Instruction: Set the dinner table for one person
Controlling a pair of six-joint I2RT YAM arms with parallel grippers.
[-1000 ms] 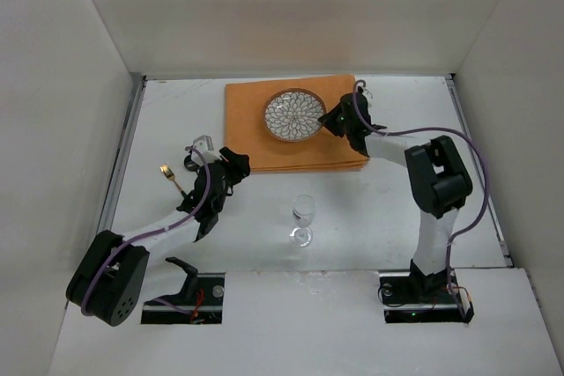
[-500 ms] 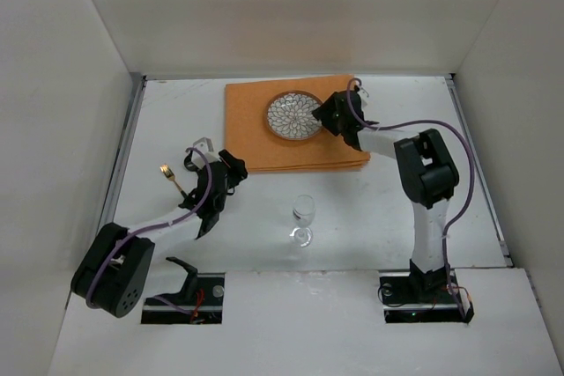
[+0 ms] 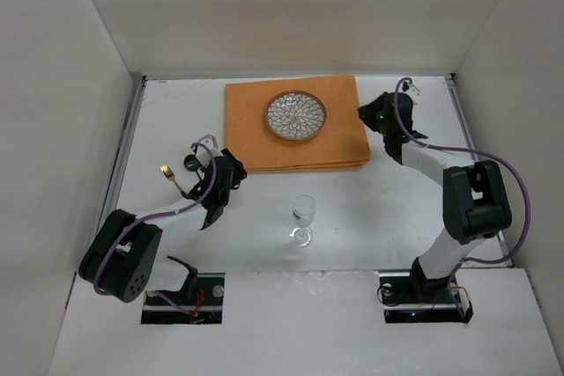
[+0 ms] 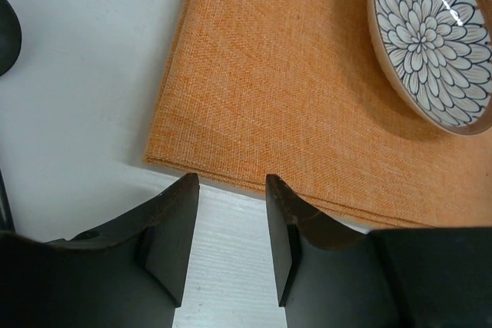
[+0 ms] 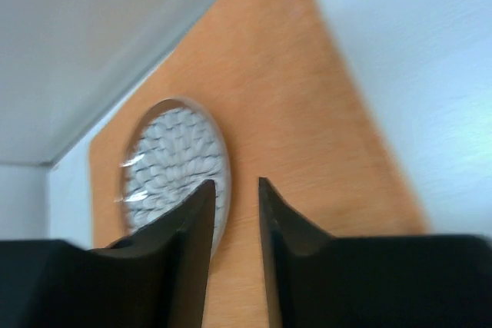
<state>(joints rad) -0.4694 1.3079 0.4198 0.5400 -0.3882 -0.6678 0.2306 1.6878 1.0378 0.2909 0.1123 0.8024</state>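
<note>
Wine glass (image 3: 303, 211), centre of desk (image 3: 397, 213), looks fragile and stem-graspable; left claw (image 4: 228, 183) and right claw (image 5: 236, 187) stand parted, empty.

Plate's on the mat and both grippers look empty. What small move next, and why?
Probably lower the left gripper to the placemat's near-left corner: it lies just ahead of that gripper, while the plate already sits on the mat and the left jaws stand open and empty.

Bright, diffuse; soft shadow left of plate (image 4: 430, 44), glare on its rim; right wrist view motion-blurred, dinner table (image 5: 430, 74) beside plate washed pale.
</note>
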